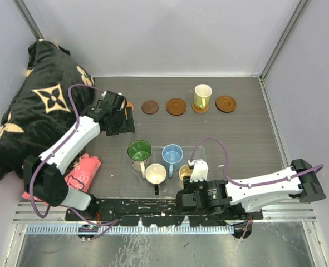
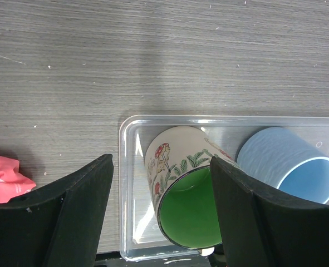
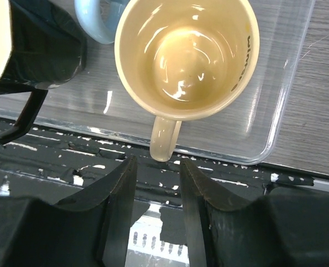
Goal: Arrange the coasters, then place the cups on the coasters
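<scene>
Several brown coasters lie in a row at the back: one (image 1: 150, 107), another (image 1: 176, 106), and one at the right end (image 1: 226, 103). A cream-white cup (image 1: 202, 95) stands on a further coaster (image 1: 200, 109). The clear tray (image 1: 200, 151) holds the green-inside cup (image 1: 139, 151) (image 2: 189, 208), light blue cup (image 1: 172, 154) (image 2: 289, 161), black cup (image 1: 156, 173) (image 3: 39, 53) and yellow-tan cup (image 1: 185, 173) (image 3: 186, 61). My left gripper (image 1: 122, 118) (image 2: 161, 162) hangs open and empty by the row's left end, partly covering a coaster (image 1: 130, 104). My right gripper (image 1: 185, 188) (image 3: 157, 164) is narrowly open, the yellow-tan cup's handle (image 3: 165, 139) just beyond its tips.
A black patterned cloth (image 1: 36, 111) is heaped at the left wall and a pink cloth (image 1: 83, 172) (image 2: 3, 179) lies beside the tray. A black rail (image 1: 153, 208) runs along the near edge. Grey walls close in the back and both sides.
</scene>
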`<state>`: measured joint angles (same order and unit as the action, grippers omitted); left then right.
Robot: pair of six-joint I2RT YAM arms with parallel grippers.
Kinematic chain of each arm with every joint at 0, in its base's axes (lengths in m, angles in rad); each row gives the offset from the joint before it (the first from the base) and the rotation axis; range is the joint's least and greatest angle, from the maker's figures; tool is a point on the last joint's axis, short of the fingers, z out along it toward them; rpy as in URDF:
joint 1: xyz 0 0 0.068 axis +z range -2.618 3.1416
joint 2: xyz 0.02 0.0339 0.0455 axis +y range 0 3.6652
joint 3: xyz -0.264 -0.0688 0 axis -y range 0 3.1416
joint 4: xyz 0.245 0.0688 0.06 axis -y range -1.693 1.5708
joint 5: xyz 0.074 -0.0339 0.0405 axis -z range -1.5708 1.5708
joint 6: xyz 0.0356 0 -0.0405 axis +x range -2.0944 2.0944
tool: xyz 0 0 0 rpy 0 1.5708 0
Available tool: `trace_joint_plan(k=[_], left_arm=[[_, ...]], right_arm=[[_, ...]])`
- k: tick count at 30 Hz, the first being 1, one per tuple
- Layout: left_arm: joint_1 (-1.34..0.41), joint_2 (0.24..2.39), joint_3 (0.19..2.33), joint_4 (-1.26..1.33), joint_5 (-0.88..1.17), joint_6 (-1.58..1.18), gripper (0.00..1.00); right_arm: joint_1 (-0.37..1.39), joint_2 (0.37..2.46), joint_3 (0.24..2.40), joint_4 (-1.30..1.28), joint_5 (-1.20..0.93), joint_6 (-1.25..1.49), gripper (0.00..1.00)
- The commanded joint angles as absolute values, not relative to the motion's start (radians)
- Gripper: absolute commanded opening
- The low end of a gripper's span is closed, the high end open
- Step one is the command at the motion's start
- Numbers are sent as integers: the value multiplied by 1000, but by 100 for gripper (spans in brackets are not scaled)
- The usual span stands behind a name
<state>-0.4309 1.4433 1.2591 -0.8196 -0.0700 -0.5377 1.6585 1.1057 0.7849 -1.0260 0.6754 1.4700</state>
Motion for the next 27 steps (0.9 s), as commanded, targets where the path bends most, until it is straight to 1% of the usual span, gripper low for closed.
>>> trace_joint_plan(k=[1,8,16,27], left_arm=[[-434,1401,1264,-798,-63,-528,72],[-434,1394,1263,-802,-62,-525,72],[-433,1394,1257,-802,-58,-527,72],[-433,1391,1254,-804,-62,-526,72]], right_arm=[[1652,1131,777,-989,736,1497,43],[1614,1200,779,-962,749,1484,41],[1559,1198,754,-921,734,1448,38],[1534,1235,755,-887,721,1405,33]])
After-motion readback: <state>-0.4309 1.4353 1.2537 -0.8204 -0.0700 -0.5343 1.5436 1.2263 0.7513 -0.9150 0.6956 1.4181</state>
